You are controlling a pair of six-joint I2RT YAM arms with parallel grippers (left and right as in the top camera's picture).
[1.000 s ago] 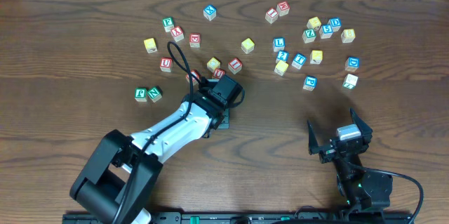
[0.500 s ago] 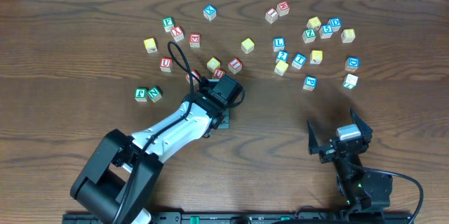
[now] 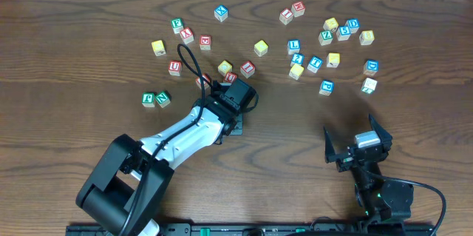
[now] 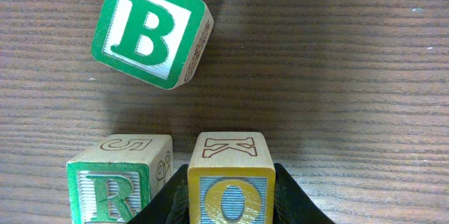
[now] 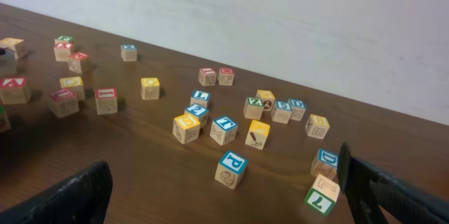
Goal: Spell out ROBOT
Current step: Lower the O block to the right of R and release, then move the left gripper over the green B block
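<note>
Cube O (image 4: 231, 182), yellow-faced, is clamped in the narrowed jaws of the left gripper (image 4: 231, 206). One green R cube (image 4: 116, 178) stands just beside it on the desk (image 4: 337, 76), and one green B cube (image 4: 151, 31) lies askew beyond. The right gripper (image 3: 355, 138) holds its jaws wide apart, empty.

1. Bench (image 3: 74, 36): dark brown wood with the grain running left to right. The surface is matt with a faint sheen.
2. Wall (image 5: 280, 13): plain off-white and unmarked, rising directly behind the bench's far edge.
3. Light: even and diffuse, from above. Shadows on the bench are short and soft.
</note>
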